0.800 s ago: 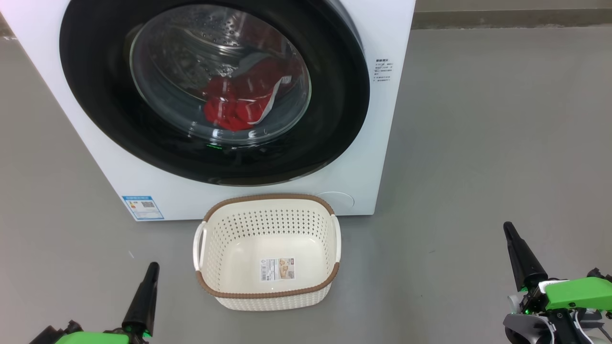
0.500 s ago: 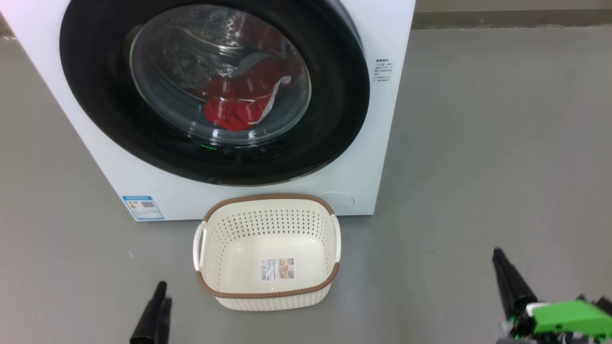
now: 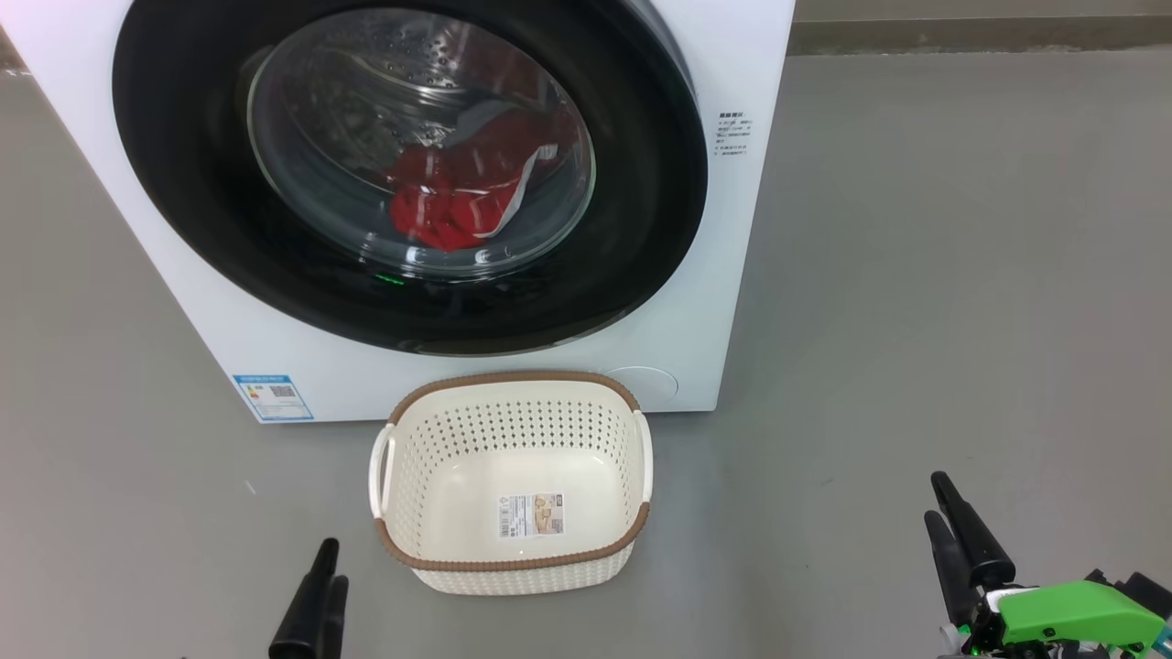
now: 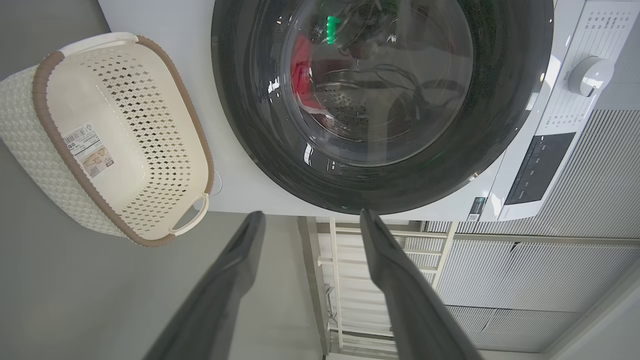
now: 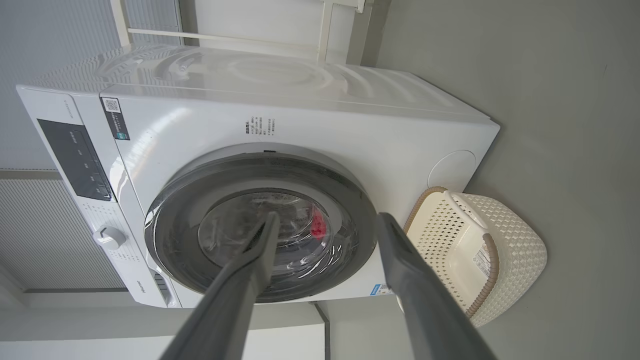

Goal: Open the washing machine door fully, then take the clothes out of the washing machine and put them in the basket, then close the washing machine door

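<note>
- Head view: the washing machine point(image 3: 753, 229) stands on the grey floor point(image 3: 934, 275), its white front taking up the upper left of the view, with a small blue sticker point(image 3: 273, 396) at its lower left corner.
- The washing machine door point(image 3: 641, 229) is slightly ajar, its right edge standing a little off the machine's front.
- Through the door's glass window the clothes point(image 3: 453, 206) lie inside as a red heap with white trim, low in the perforated steel drum.
- The basket point(image 3: 513, 377) stands upright on the floor just in front of the machine, below the door. A paper label point(image 3: 530, 515) shows on its bare bottom. Whether its far rim touches the front panel cannot be told.
- The left gripper point(image 3: 332, 560) sits at the lower left, near the basket's near left corner but apart from it, dark fingers pointing toward the machine.
- The right gripper point(image 3: 935, 496) sits at the lower right, well apart from both basket and machine, with a green housing point(image 3: 1067, 613) behind its fingers.
- Left wrist view: the jaws are spread wide with nothing between them, and the door and the basket lie beyond the fingertips.
- Right wrist view: the jaws are likewise spread wide and hold nothing. The door shows between the fingers and the basket beyond one of them.
</note>
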You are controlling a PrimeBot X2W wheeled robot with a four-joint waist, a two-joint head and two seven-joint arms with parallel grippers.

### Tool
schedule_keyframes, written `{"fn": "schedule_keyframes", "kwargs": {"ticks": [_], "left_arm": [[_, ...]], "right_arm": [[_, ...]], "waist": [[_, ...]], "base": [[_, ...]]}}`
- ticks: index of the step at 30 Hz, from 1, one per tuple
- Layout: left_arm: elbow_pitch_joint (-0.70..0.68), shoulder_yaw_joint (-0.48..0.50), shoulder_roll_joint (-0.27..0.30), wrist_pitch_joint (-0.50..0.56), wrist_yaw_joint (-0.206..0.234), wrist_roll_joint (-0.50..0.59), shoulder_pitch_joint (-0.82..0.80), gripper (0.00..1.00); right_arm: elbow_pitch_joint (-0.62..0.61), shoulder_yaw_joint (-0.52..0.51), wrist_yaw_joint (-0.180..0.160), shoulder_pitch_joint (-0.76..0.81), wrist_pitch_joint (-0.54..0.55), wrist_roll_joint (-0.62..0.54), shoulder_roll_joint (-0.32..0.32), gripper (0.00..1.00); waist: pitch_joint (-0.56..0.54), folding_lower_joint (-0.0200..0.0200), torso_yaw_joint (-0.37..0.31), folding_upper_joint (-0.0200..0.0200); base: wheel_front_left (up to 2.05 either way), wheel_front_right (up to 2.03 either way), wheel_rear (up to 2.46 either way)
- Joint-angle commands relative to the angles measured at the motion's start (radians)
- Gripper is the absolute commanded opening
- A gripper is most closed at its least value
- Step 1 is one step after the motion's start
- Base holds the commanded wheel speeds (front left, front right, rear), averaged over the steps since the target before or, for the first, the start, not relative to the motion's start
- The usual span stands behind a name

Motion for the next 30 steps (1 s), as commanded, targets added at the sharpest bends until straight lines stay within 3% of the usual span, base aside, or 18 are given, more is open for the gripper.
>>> {"fn": "schedule_keyframes", "kwargs": {"ticks": [1, 7, 19, 30], "left_arm": [[-0.033, -0.010, 0.017, -0.015, -0.002, 0.019, -0.052, 1.00], [-0.036, -0.023, 0.022, -0.032, -0.002, 0.065, -0.064, 1.00], [-0.037, -0.026, 0.015, -0.068, -0.002, 0.257, -0.083, 1.00], [-0.035, -0.036, 0.015, -0.100, 0.024, 0.434, -0.110, 1.00]], "right_arm": [[-0.030, 0.014, 0.000, -0.058, -0.013, -0.026, -0.016, 1.00], [-0.032, 0.022, 0.000, -0.068, -0.028, -0.068, -0.016, 1.00], [-0.025, 0.034, 0.000, -0.093, -0.063, -0.199, -0.016, 1.00], [-0.024, 0.034, 0.000, -0.118, -0.095, -0.366, -0.018, 1.00]], "waist": [[0.000, -0.0001, 0.000, 0.0000], [0.000, -0.0001, 0.000, 0.0000], [0.002, -0.0001, 0.000, 0.0000], [0.003, -0.0001, -0.002, 0.0000]], "base": [[0.00, 0.00, 0.00], [0.00, 0.00, 0.00], [0.00, 0.00, 0.00], [0.00, 0.00, 0.00]]}}
